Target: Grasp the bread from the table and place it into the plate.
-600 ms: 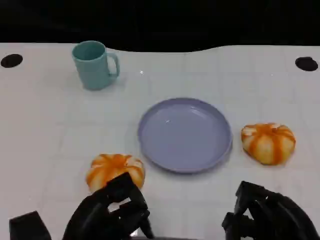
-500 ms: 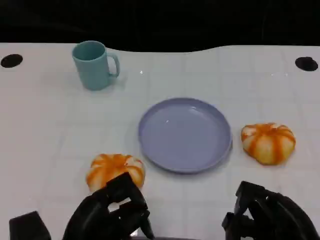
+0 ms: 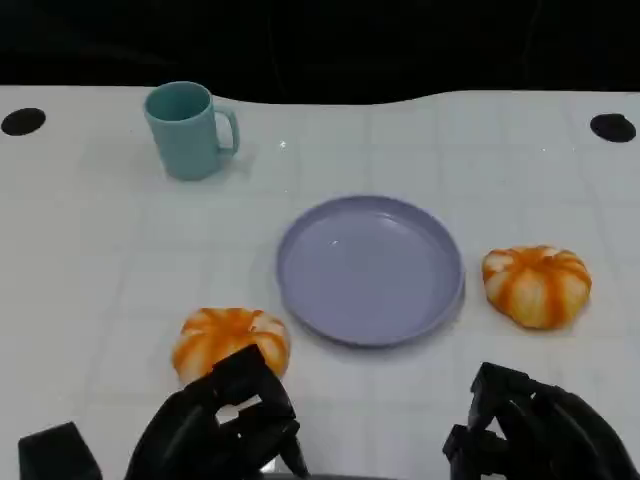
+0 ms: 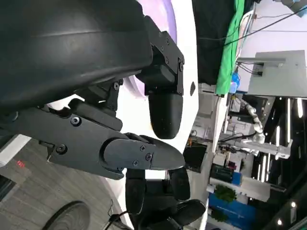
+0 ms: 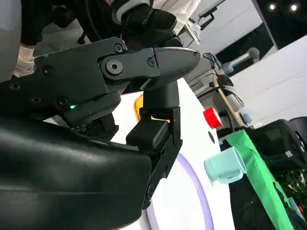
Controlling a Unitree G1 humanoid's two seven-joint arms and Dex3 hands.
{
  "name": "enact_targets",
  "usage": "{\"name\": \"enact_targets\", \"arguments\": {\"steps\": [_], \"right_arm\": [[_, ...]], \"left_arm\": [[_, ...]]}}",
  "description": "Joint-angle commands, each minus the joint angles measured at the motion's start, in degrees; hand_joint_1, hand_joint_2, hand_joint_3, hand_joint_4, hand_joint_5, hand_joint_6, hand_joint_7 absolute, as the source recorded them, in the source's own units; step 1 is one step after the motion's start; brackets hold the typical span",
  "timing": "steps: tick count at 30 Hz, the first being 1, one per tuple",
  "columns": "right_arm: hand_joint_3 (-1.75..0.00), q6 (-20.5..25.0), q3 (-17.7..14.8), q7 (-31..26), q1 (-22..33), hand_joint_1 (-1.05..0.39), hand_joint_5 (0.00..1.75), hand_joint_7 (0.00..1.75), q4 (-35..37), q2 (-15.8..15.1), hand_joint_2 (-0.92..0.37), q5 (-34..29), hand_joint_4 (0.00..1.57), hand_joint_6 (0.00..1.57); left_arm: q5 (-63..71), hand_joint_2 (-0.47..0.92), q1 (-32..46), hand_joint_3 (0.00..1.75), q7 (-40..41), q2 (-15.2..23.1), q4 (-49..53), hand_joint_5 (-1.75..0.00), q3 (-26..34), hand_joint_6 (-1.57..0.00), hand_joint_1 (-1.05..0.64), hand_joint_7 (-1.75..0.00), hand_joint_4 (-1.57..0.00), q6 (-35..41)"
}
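Two round orange-striped breads lie on the white table: the left bread in front of the plate's left side, the right bread beside its right rim. The lavender plate sits bare between them. My left hand hovers just in front of the left bread, fingers closed, holding nothing. My right hand hangs near the front edge, in front of the right bread, also holding nothing. In the right wrist view the right hand has a bread beyond its fingers. The left wrist view shows the left hand's fingers closed.
A teal mug stands at the back left, handle to the right. Black round marks sit at both far corners. The right wrist view shows the mug, a red button and my own left hand beside the table.
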Motion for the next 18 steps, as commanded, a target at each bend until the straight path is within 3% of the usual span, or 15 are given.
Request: {"name": "enact_targets", "arguments": {"steps": [1, 11, 13, 17, 18], "right_arm": [[-0.21, -0.2, -0.1, -0.3, 0.3, -0.71, 1.59, 1.30, -0.6, -0.6, -0.92, -0.1, 0.88, 0.80], [-0.22, -0.3, -0.2, -0.2, -0.3, -0.71, 1.59, 1.31, 0.4, -0.5, -0.92, 0.0, 0.88, 0.79], [-0.22, -0.6, -0.3, -0.1, -0.5, -0.71, 1.58, 1.31, 0.6, -0.6, -0.92, -0.2, 0.88, 0.79], [-0.23, -0.6, -0.4, -0.2, -0.6, -0.71, 1.58, 1.32, 0.8, -0.4, -0.92, -0.1, 0.88, 0.78], [-0.23, -0.7, -0.3, -0.2, -0.6, -0.72, 1.58, 1.32, 0.7, -0.4, -0.92, -0.1, 0.88, 0.78]], "left_arm": [[0.6, 0.92, -0.1, 0.27, 0.3, 0.5, 0.0, -1.75, 0.3, -0.49, -0.62, -1.59, -0.63, -0.6], [6.6, 0.92, -0.6, 0.26, 4.8, 0.4, -0.7, -1.75, 0.5, -0.46, -0.60, -1.48, -0.55, -5.6], [9.2, 0.92, -1.1, 0.23, 6.3, 0.7, -1.1, -1.74, 0.6, -0.47, -0.58, -1.30, -0.49, -7.9], [12.2, 0.92, -2.1, 0.20, 8.0, 1.5, -1.3, -1.55, 0.8, -0.46, -0.55, -0.97, -0.47, -11.4], [13.6, 0.92, -2.2, 0.19, 8.7, 2.2, -2.1, -1.43, 0.9, -0.47, -0.56, -0.85, -0.47, -11.3]]}}
